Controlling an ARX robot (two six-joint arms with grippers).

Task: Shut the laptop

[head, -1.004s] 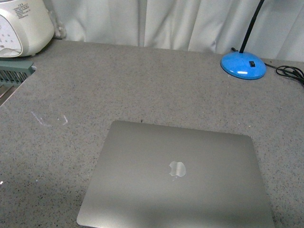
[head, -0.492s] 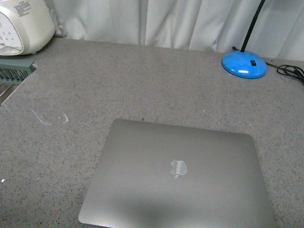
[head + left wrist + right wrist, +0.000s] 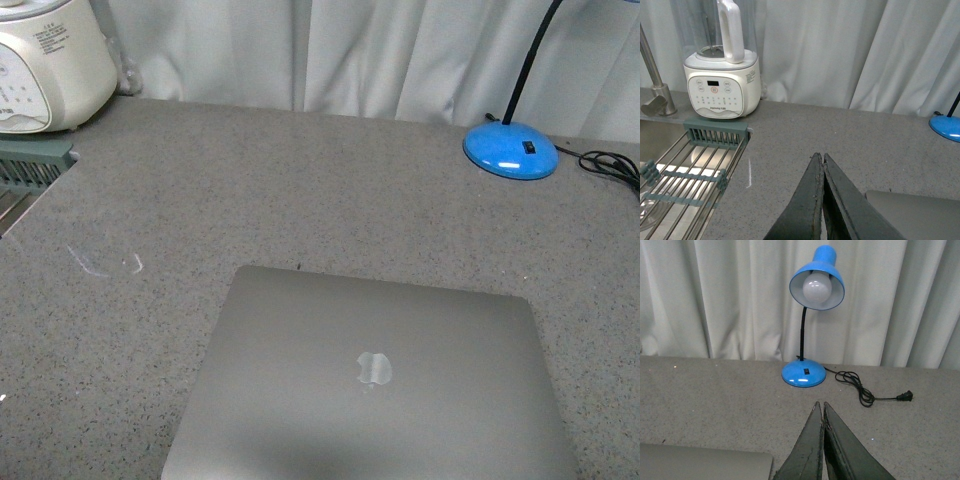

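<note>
The laptop (image 3: 370, 380) lies shut and flat on the grey speckled counter, its space-grey lid up with the shiny apple logo (image 3: 374, 369) showing. A corner of the lid shows in the left wrist view (image 3: 912, 215) and in the right wrist view (image 3: 700, 462). My left gripper (image 3: 821, 157) is shut and empty, held above the counter beside the laptop. My right gripper (image 3: 820, 405) is shut and empty, above the counter past the laptop's other side. Neither gripper shows in the front view.
A blue desk lamp (image 3: 511, 150) with its black cord (image 3: 860, 390) stands at the back right. A white blender base (image 3: 722, 87) stands at the back left, by a sink with a wire rack (image 3: 685, 175) and a tap (image 3: 655, 85). White curtains hang behind.
The front view has shifted slightly, so the laptop and lamp sit a little lower in the picture. The laptop itself stays shut and has not moved on the counter.
</note>
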